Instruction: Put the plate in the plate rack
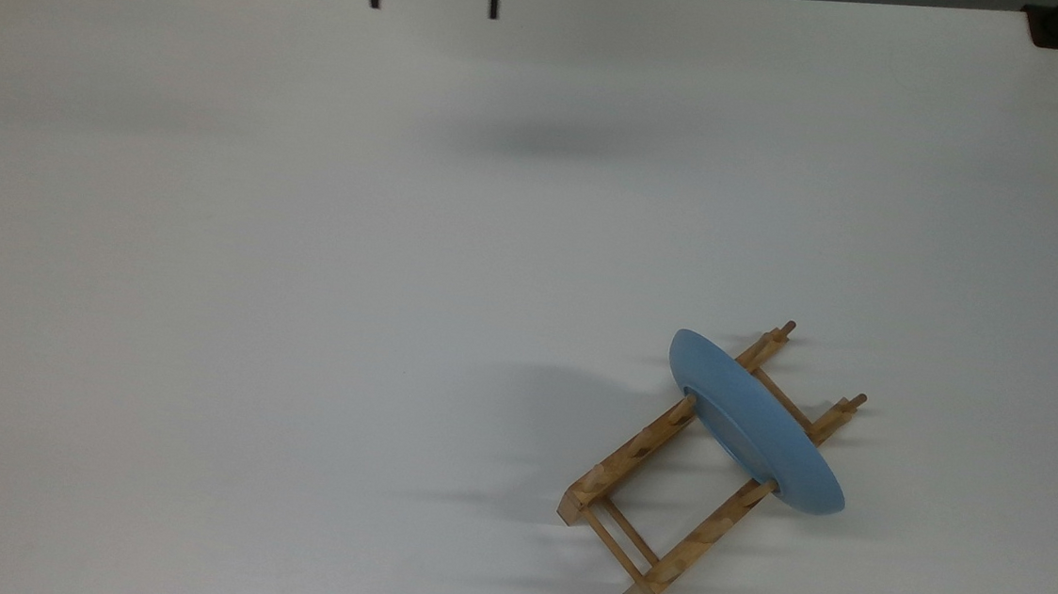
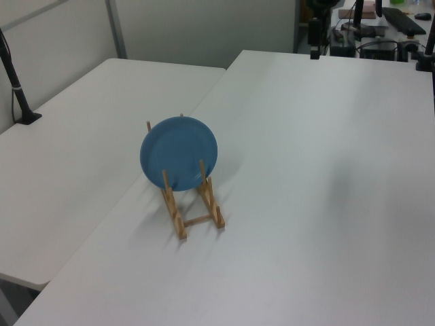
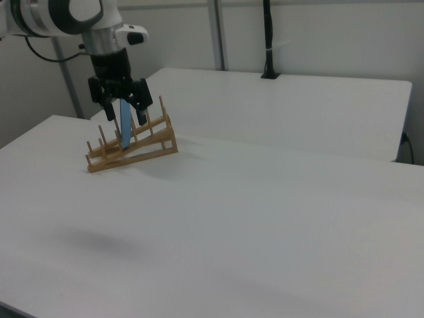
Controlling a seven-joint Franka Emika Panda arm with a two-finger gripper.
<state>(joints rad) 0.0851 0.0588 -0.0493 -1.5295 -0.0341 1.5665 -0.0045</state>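
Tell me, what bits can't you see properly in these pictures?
1. Top view: the picture's upper edge cuts off the jaws, so the arm above them is out of frame.
2. Left view: the plate hides the middle of the rack behind it, and the jaws are too small and dark to read.
3. Right view: the plate is edge-on, so its face is hidden, and the jaws overlap its top.

A lab: white tables (image 2: 326, 170), partition walls (image 2: 197, 30), cluttered equipment desk (image 2: 384, 27).

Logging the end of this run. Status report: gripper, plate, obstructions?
Gripper open, empty, at the top view's top edge. Plate standing on edge in rack, between pegs. No obstruction seen.
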